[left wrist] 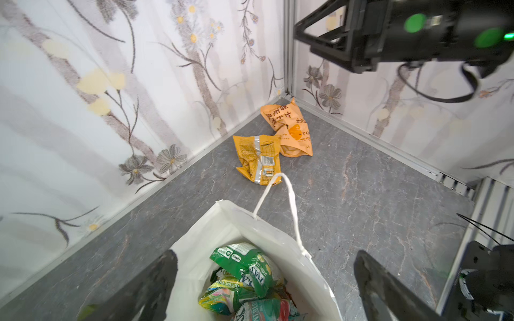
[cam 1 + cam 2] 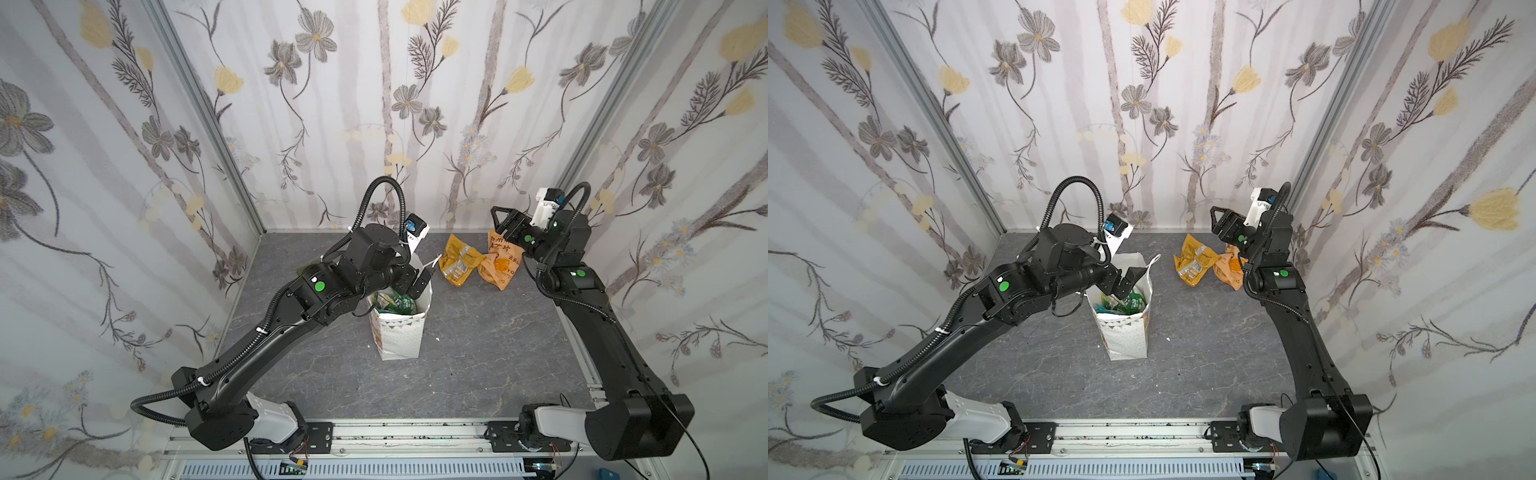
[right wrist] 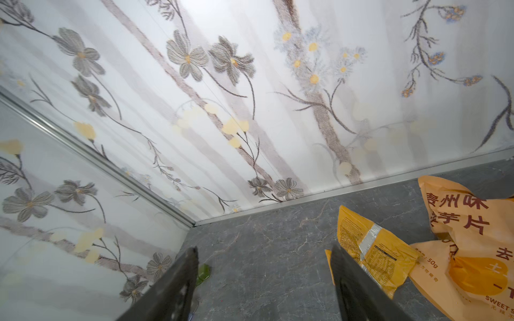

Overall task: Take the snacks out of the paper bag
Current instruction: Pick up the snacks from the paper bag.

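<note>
White dotted paper bag point(image 2: 401, 338), orange-yellow snacks point(image 2: 459, 259), grey marbled table point(image 2: 478, 353).

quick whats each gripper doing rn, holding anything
Left gripper: open, empty, over the paper bag.
Right gripper: open, holding nothing.

The green packet point(image 1: 247, 264) reads "FOX'S"; the orange packet point(image 3: 472, 236) shows "50g", "SWEET S…" and Chinese characters, perhaps "芋片".

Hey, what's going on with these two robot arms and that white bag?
The two arms are emptying snacks out of a white paper bag that stands upright mid-table. A yellow-orange packet and a paler orange packet already lie on the table near the far wall, touching each other. The right gripper hovers above them, open and empty. The left gripper is open over the bag's mouth, with a green packet and others inside.
</note>
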{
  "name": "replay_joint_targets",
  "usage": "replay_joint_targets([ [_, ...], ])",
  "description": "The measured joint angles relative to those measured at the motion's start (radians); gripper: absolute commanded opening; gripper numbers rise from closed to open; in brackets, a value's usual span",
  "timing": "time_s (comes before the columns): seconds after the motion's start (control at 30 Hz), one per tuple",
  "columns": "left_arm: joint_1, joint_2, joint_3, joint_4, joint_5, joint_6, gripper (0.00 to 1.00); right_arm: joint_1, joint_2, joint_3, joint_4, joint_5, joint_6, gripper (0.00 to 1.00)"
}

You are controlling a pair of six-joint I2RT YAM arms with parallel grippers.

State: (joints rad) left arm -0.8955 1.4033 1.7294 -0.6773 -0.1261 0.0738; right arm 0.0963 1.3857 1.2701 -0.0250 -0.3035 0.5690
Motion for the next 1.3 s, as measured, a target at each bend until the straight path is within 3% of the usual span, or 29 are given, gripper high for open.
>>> replay_joint_targets([
  [0.2,0.082,0.002,-0.013,0.003,-0.035,-0.089,1.00,0.055,-0.179,-0.066,0.044,-0.050,-0.040,0.99],
  [0.4,0.152,0.063,0.037,-0.047,0.001,-0.193,1.00,0.106,-0.272,-0.097,0.061,-0.144,-0.058,0.99],
  [0.57,0.169,0.143,0.111,-0.129,0.071,-0.246,1.00,0.141,-0.279,-0.048,-0.040,-0.217,-0.064,0.99],
  [0.83,0.172,0.282,0.201,-0.262,0.135,-0.264,0.97,0.162,-0.280,0.005,-0.160,-0.224,-0.074,0.99],
  [1.3,0.172,0.373,0.128,-0.351,0.191,-0.235,0.96,0.164,-0.284,-0.008,-0.171,-0.216,-0.085,0.99],
])
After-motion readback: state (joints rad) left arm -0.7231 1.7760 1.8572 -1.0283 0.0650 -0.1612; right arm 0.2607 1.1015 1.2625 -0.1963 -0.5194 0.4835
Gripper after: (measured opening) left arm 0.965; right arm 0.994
